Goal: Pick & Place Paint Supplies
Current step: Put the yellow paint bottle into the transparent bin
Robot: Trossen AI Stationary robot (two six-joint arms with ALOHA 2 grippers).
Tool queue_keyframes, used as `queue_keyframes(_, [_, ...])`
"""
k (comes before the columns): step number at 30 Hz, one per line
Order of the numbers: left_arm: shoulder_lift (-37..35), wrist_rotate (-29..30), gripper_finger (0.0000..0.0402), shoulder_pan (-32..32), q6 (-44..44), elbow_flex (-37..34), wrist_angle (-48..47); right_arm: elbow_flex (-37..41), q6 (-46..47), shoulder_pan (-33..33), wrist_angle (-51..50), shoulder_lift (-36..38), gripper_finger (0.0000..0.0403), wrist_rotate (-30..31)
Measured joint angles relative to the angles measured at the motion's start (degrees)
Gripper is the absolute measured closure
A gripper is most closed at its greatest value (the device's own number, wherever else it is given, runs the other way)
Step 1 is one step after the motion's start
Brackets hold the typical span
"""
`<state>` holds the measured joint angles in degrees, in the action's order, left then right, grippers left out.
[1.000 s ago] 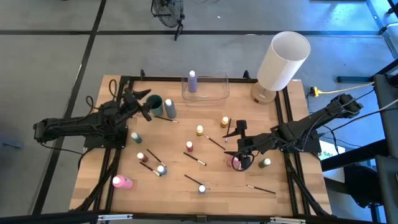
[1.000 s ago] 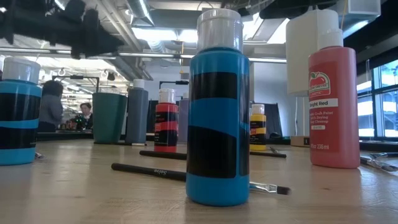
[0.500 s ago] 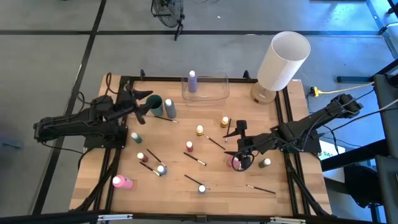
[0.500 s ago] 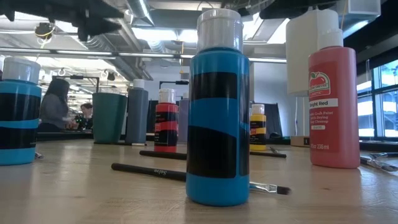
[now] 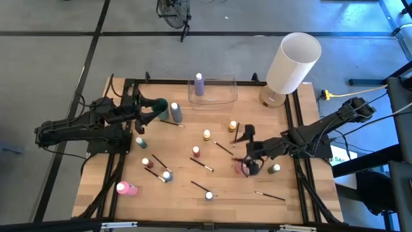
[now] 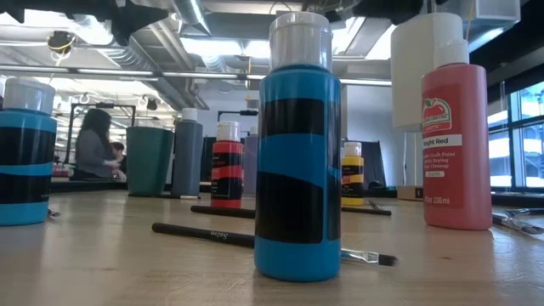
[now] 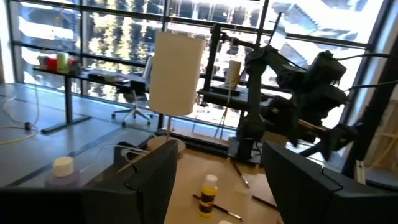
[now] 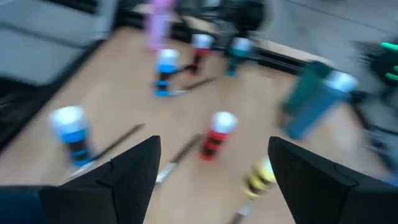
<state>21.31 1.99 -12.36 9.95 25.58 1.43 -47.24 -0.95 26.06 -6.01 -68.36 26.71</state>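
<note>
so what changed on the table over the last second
The left claw rose, staying close to the dark green bottle, empty and open. The right claw, also open, shifted slightly over the pink bottle. Bottles, brushes and the clear container stayed put.

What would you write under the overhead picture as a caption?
Two robot arms reach over a wooden table scattered with paint bottles and brushes.
</note>
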Motion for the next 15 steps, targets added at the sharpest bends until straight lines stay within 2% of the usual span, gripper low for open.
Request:
queue_keyframes(3, [0.01, -0.42, 0.0173, 0.00, -0.01, 0.00, 0.00, 0.00, 2.06, -0.08, 0.04, 0.00, 0.0103, 10.29])
queue_keyframes(6, [0.06, -0.41, 0.0173, 0.00, -0.05, 0.00, -0.01, 0.00, 3.14, -0.36, -0.12, 0.00, 0.0103, 16.37])
queue_keyframes(9, [0.06, -0.41, 0.0171, 0.00, -0.08, 0.00, 0.00, 0.00, 4.64, -1.22, -0.34, 0.00, 0.0103, 17.60])
queue_keyframes(15, [0.06, -0.41, 0.0173, 0.00, -0.14, 0.00, 0.02, 0.00, 20.44, -5.01, -1.82, 0.02, 0.0107, 17.60])
